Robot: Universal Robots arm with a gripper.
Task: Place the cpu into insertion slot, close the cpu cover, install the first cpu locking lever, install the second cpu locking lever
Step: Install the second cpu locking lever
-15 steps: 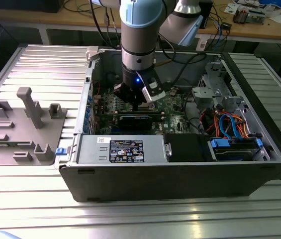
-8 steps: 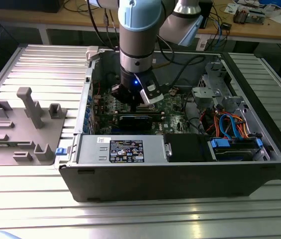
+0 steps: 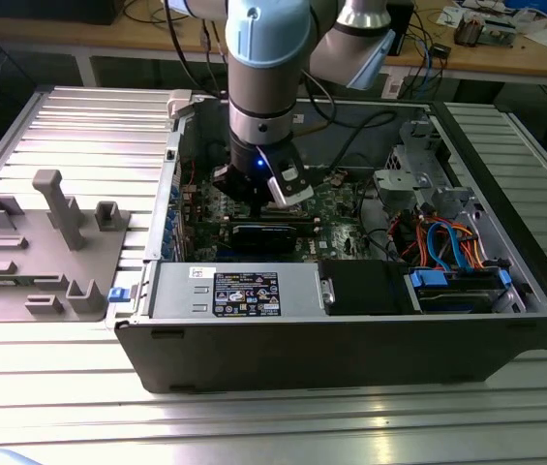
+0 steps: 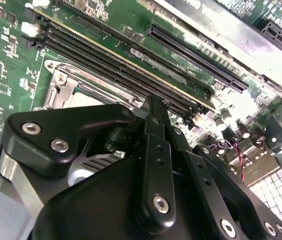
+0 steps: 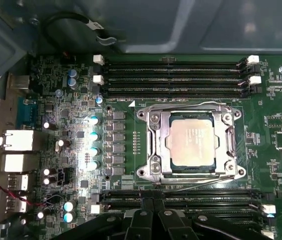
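In the first wrist view the cpu (image 5: 190,140) lies flat in the insertion slot (image 5: 153,167) on the green board. The cpu cover (image 5: 229,150) is folded down around it, and the chip's silver top shows through the window. One thin wire lever (image 5: 188,104) runs along the socket's far edge. Another lever (image 5: 210,182) lies slantwise along the edge nearest my gripper (image 5: 153,201). My gripper hovers just off that near edge, over the memory slots, shut and holding nothing. The second wrist view shows the gripper (image 4: 153,105) beside the socket's silver rim (image 4: 63,87).
The arm reaches down into an open computer case (image 3: 350,344) with its gripper (image 3: 258,199) over the board. Long black memory slots (image 5: 173,72) flank the socket on both sides. Cables and drive bays (image 3: 452,257) fill the exterior view's right. A grey fixture tray (image 3: 41,242) sits outside the case.
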